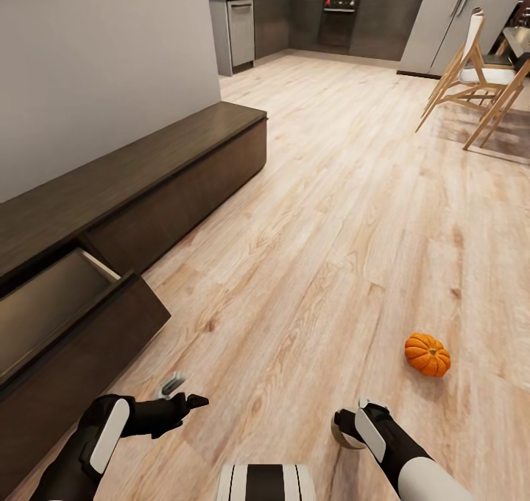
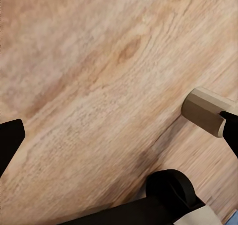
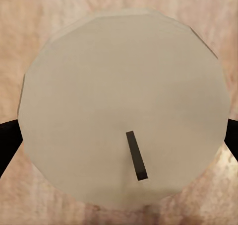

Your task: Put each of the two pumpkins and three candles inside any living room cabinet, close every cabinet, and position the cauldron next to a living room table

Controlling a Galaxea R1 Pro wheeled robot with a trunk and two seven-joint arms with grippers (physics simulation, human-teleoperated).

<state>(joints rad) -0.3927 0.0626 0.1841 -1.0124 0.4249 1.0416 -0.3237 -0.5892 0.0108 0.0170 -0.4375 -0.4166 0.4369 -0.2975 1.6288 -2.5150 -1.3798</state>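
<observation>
my arms are glossy black with white panels: a long white strip runs along my left forearm [image 1: 103, 435], a rounded white plate sits on my right wrist [image 1: 372, 431], and the right forearm turns white lower down. my trunk top [image 1: 265, 482] is white with black stripes. my left fingers [image 1: 193, 400] are slim, black and pointed
</observation>
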